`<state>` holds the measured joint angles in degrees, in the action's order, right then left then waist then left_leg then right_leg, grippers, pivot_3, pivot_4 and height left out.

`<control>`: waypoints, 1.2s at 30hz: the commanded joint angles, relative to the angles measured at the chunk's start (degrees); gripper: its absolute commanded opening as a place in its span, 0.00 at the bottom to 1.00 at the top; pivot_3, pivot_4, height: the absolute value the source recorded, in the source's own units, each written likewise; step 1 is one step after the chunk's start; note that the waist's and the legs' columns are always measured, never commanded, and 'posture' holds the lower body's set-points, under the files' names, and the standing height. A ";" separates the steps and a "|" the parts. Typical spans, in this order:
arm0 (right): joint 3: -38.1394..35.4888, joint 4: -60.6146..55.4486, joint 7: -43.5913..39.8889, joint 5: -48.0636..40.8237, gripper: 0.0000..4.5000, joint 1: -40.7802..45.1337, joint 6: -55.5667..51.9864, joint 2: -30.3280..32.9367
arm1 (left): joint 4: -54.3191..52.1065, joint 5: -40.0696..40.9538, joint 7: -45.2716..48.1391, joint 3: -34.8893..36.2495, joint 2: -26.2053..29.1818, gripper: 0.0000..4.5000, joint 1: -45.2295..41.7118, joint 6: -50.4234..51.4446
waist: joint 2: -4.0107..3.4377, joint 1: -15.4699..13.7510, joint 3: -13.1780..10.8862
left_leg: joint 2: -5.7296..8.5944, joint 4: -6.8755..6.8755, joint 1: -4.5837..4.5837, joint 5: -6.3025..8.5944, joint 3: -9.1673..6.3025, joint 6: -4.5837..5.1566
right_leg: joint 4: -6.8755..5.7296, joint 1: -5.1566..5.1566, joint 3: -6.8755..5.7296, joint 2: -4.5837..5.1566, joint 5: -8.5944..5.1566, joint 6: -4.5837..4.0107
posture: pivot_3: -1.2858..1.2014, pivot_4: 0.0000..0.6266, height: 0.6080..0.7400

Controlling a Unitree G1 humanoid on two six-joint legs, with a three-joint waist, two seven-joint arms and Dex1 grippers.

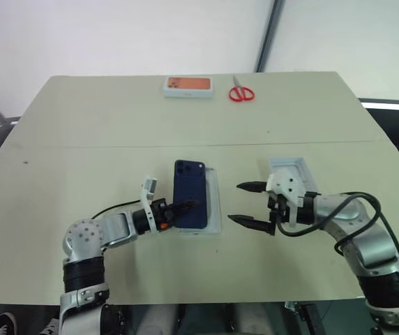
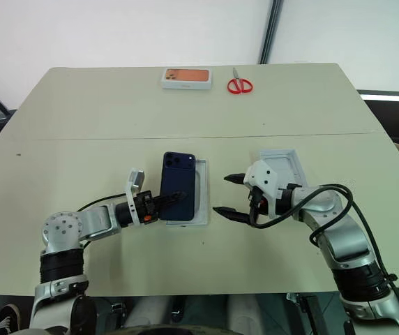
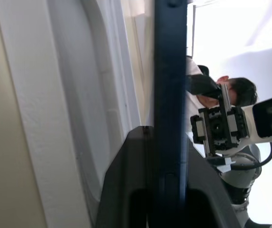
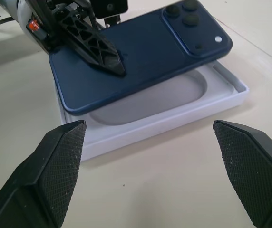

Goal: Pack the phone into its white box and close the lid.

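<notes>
Right wrist view | phone [image 4: 140, 57] (tilted) | pinched by left gripper [image 4: 108, 58] fingers

The recess of the white box [image 4: 183, 102] is partly covered by the phone [image 4: 140, 57], held tilted over it by the left end effector [image 1: 185, 208]. Bare table [image 1: 102, 125] is left between that box and the wide-open right end effector [image 1: 248, 204]. The lid [image 1: 290, 169] lies behind it.

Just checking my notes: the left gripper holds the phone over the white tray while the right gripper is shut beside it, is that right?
Not quite: the right gripper is open, fingers spread wide, as the right wrist view shows. The left gripper does hold the phone over the white tray.
</notes>
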<state>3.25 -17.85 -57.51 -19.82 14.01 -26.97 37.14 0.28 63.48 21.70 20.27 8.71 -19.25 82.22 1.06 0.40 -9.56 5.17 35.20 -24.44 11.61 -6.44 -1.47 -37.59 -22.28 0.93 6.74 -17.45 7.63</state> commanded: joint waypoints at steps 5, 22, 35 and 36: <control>1.00 -0.28 0.59 0.16 1.00 1.53 1.95 -0.20 | -3.54 2.09 -0.67 -1.83 1.14 0.96 -0.22 0.56 | -0.02 0.04 0.01 | -0.01 -0.01 0.03 0.00 -0.01 0.00 | 0.00 0.04 -0.01 -0.01 0.00 0.00 | 0.52 0.24 1.00; 3.52 3.08 1.76 1.34 1.00 4.32 4.42 -1.88 | -8.41 1.74 3.04 -7.91 8.21 0.96 -1.44 -2.79 | -0.02 0.19 0.01 | -0.03 -0.04 0.04 0.00 -0.01 -0.01 | 0.00 0.02 0.00 -0.03 0.00 -0.01 | 0.52 0.24 1.00; 4.22 3.88 2.21 2.00 1.00 4.68 5.20 -2.15 | -8.80 0.79 5.91 -9.23 14.89 0.96 -4.99 -3.54 | -0.02 0.22 0.01 | -0.02 -0.04 0.03 -0.01 -0.02 -0.01 | 0.00 0.00 0.01 -0.03 0.00 -0.01 | 0.52 0.24 1.00; 4.27 3.84 2.24 2.00 1.00 4.69 5.14 -2.22 | -9.18 0.29 6.12 -9.58 15.52 0.96 -5.11 -3.99 | -0.02 0.23 0.00 | -0.02 -0.05 0.03 -0.01 -0.02 -0.01 | 0.00 0.00 0.01 -0.03 0.00 -0.01 | 0.52 0.24 1.00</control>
<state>7.78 -13.11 -55.43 -17.64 18.26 -22.83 35.23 -6.97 63.95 26.62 10.31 23.36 -23.26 79.36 1.04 0.63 -9.55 5.15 35.15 -24.41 11.60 -6.46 -1.48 -37.59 -22.29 0.94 6.72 -17.45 7.62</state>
